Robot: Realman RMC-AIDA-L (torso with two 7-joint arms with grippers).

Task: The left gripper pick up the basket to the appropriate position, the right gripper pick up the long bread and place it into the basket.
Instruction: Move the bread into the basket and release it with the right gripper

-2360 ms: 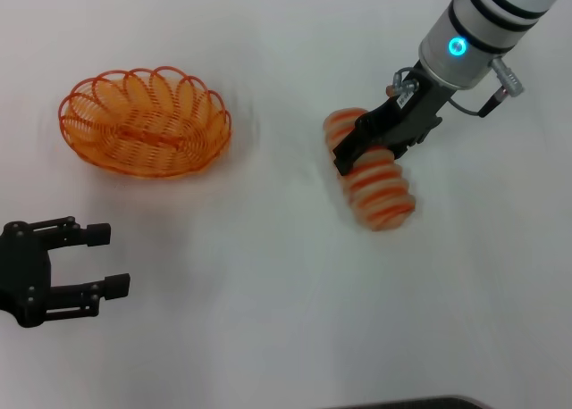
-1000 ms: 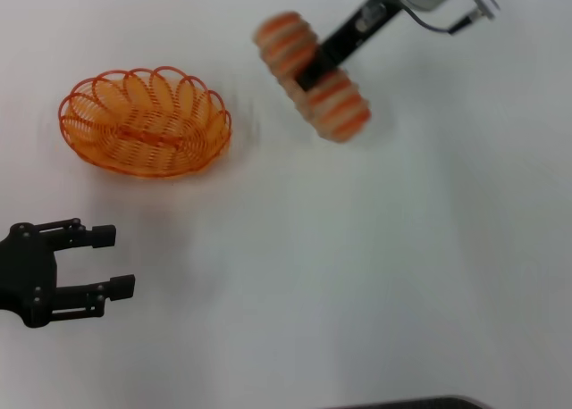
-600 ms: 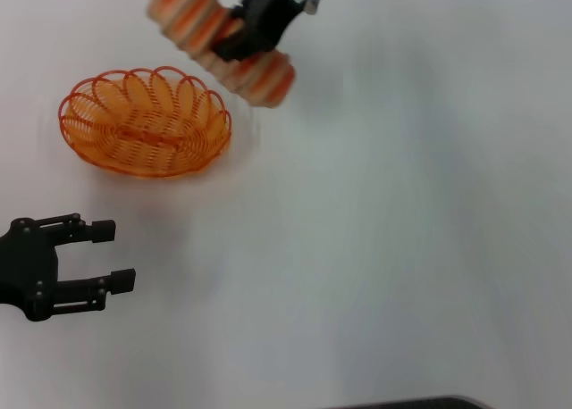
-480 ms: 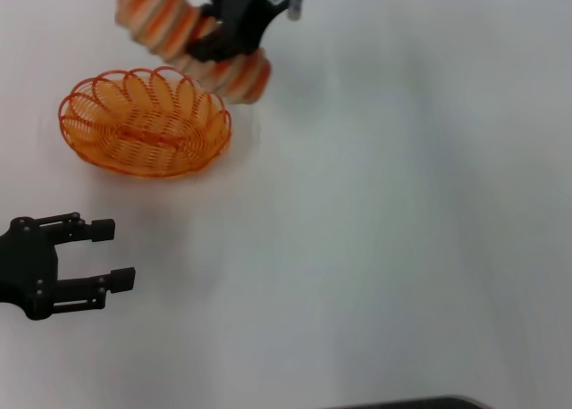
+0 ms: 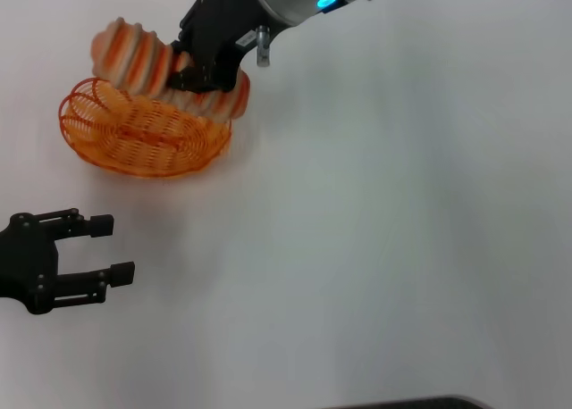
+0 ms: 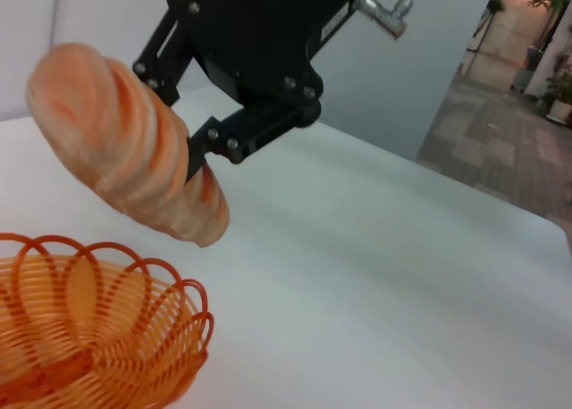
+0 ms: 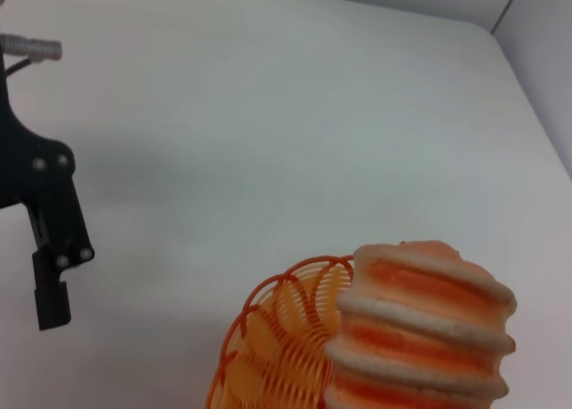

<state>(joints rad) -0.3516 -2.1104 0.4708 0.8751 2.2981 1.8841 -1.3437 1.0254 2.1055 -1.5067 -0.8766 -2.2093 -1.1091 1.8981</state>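
The table [image 5: 402,230] is seen as a plain white surface, and on its far left side the basket [image 5: 134,139] is set down, not lifted. The bread [image 5: 152,65] is held in the air over the basket's far rim, clamped about its middle by the right gripper [image 5: 201,70], with one end jutting past the rim. The placing step is judged to be in hand; a lowering into the bowl and a release are called for next, with the loaf turned along the basket's length so that it fits. The left gripper [image 5: 107,248] is parked nearer the robot, well apart from the basket, its fingers spread and empty. Much of the right gripper's fingers is hidden behind the bread, and the basket is cut off in both wrist views.
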